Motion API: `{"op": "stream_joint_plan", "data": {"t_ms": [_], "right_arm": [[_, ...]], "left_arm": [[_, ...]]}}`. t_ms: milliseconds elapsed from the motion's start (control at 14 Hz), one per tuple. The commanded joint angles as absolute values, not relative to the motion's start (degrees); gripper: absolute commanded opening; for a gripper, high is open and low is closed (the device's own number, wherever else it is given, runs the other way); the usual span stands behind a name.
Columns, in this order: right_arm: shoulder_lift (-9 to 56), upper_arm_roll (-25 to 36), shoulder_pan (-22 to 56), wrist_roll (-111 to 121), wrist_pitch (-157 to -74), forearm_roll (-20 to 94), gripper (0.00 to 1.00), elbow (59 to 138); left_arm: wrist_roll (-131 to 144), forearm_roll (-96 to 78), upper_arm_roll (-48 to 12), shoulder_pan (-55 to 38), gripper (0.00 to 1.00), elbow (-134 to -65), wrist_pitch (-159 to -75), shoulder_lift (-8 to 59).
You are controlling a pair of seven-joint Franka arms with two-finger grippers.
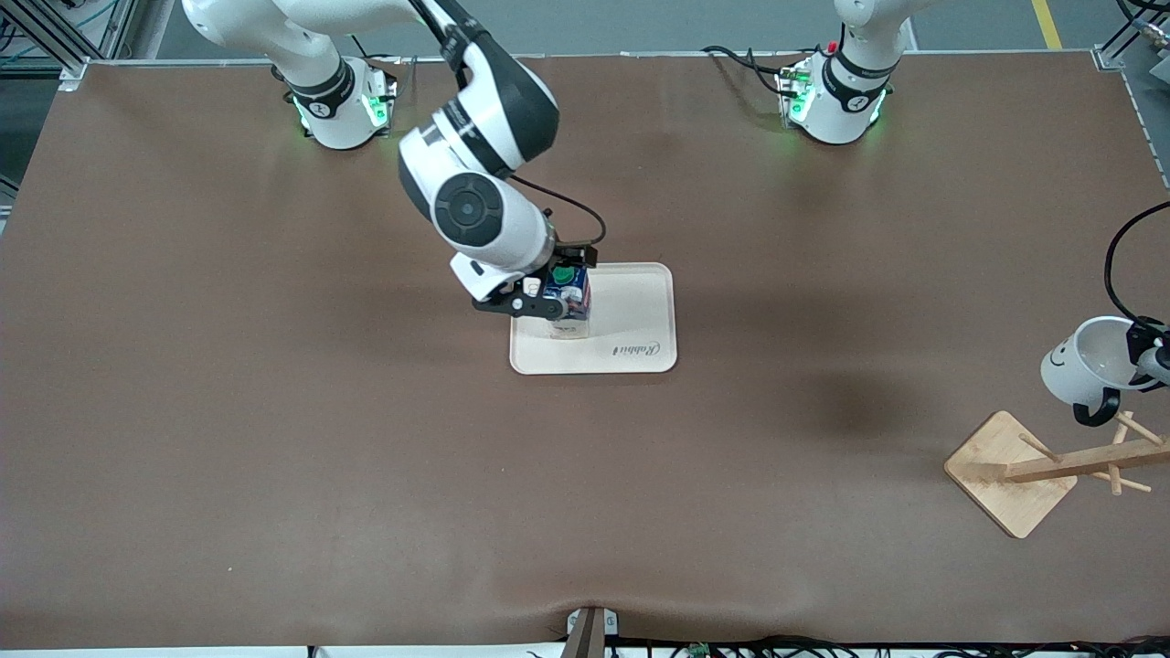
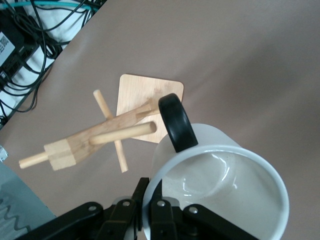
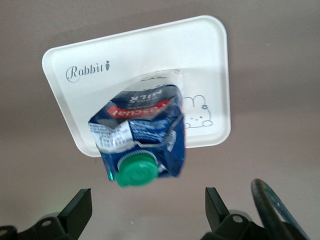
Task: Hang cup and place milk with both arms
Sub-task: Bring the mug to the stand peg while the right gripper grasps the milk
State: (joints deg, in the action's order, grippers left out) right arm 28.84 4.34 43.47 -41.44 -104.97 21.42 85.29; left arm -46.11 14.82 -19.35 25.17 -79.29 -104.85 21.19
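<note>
The milk [image 1: 569, 298], a dark blue carton with a green cap, stands on the white tray [image 1: 640, 320] at the end toward the right arm. My right gripper [image 1: 528, 298] hangs open close over it and holds nothing. In the right wrist view the carton [image 3: 142, 132] stands on the tray [image 3: 150, 55], clear of my spread fingers [image 3: 80, 202]. My left gripper [image 1: 1147, 352] is shut on the rim of the cup [image 1: 1088, 361] and holds it tilted in the air over the wooden rack [image 1: 1015, 471]. In the left wrist view the cup's black handle [image 2: 177, 122] is close to a rack peg [image 2: 122, 132].
The rack lies toward the left arm's end of the table, near the table edge, with several pegs sticking out. Cables [image 2: 30, 45] lie off the table's edge. The brown mat [image 1: 274, 411] covers the table.
</note>
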Motion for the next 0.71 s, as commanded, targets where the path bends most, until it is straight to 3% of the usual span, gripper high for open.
{"op": "stream_joint_plan", "data": {"t_ms": [0,643], "right_arm": [[29.4,4.8,44.0,-42.6,-104.9,21.4,1.00,84.1],[32.8,5.2,46.6,-43.2,-113.9,15.3,1.00,84.6]], "left_arm": [[-47.5,14.8,-20.0,26.5,0.00,-76.7,-104.9,22.6],[-47.7,14.0,-20.0,27.9,0.00,-75.2,-107.2,25.5]]}}
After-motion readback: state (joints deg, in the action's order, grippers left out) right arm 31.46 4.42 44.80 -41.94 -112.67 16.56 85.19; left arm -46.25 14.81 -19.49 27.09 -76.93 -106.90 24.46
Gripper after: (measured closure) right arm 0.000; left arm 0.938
